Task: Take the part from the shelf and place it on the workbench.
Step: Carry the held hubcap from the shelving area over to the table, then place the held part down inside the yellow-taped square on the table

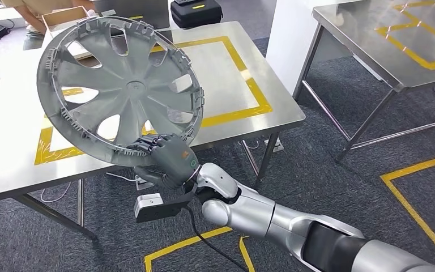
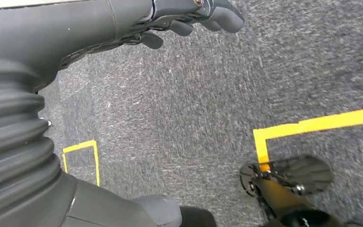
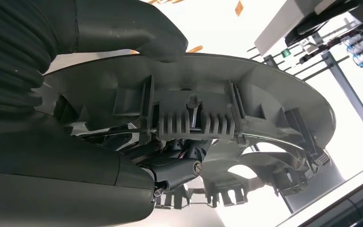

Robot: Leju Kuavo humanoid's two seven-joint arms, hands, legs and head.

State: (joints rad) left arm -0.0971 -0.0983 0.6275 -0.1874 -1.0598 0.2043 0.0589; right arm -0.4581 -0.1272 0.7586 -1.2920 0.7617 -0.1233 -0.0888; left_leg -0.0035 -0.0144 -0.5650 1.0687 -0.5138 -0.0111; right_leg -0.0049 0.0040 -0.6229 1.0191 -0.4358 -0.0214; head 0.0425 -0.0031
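Grey moulded plastic makes up the part (image 1: 122,90), a round wheel cover with broad spokes, teardrop openings and a ring of small clips around its back rim. The robot's right hand (image 1: 167,156) is gripping it at the lower rim, thumb (image 3: 160,40) pressing on one face while the darker fingers (image 3: 179,168) are curling in behind the ribbed clip blocks and a thin wire ring, as the right wrist view shows. The cover is hanging tilted in the air above the near edge of the workbench (image 1: 249,56), touching nothing else.

Judging by its thin walls and open spokes, it is probably light but wide, so a one-edge hold is likely letting it lever against the fingers. The rim looks stiff enough to carry, while the little clips look brittle and are best kept off the table edge when lowering. The smooth faces may be slippery; the ribbed blocks offer the surer purchase.

Brushed stainless steel forms the benchtop, marked with a yellow tape rectangle (image 1: 243,68). Dark speckled carpet (image 1: 328,187) covers the floor. The left hand (image 2: 189,16) is hanging over that carpet, fingers curled loosely inward and holding nothing.
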